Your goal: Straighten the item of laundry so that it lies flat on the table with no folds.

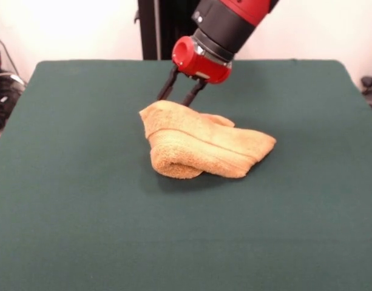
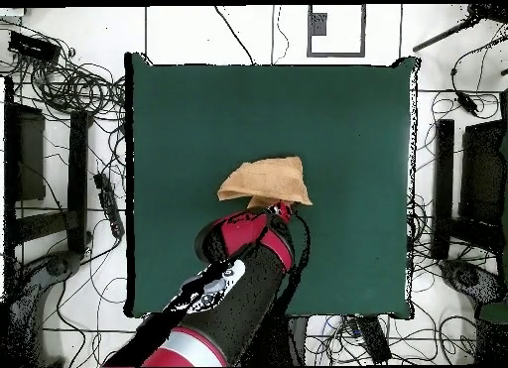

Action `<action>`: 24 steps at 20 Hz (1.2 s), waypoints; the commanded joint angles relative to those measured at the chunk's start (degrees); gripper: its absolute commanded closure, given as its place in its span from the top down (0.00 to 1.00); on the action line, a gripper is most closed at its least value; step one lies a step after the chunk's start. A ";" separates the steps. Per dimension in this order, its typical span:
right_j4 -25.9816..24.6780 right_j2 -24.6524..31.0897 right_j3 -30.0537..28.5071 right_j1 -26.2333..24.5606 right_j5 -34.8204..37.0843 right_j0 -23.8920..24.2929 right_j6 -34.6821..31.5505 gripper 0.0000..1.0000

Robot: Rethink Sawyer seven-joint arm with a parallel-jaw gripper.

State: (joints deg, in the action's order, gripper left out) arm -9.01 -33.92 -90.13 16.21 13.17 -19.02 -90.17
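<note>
Orange-tan towel on a dark green table, under a red and black arm

The towel (image 1: 204, 148) is an even orange-tan with a looped terry surface, crossed by a flat woven band of the same colour near its edge. The table (image 1: 82, 200) is a plain dark green all over, matte and without pattern. The gripper (image 1: 181, 91) has black fingers (image 1: 167, 85) under a bright red head, and the arm (image 1: 231, 18) above it is red and black.

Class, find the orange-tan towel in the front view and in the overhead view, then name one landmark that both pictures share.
Front view: the towel lies bunched just right of centre, below the gripper.
Overhead view: the towel sits near the middle of the table, just above the arm's red end.
Shared landmark: the gripper at the towel's robot-side edge.
</note>
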 commanded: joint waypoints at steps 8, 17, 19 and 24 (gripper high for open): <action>1.80 1.03 5.50 -1.25 1.62 -2.13 -10.49 1.00; 2.09 -0.34 6.49 -1.67 3.85 -2.95 -10.50 1.00; 2.01 0.29 6.15 -1.62 3.18 -2.45 -10.29 1.00; 2.98 1.75 5.99 -2.71 0.84 -1.12 -11.63 1.00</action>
State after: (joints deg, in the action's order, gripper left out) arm -9.01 -37.27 -86.64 15.96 13.17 -19.57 -90.17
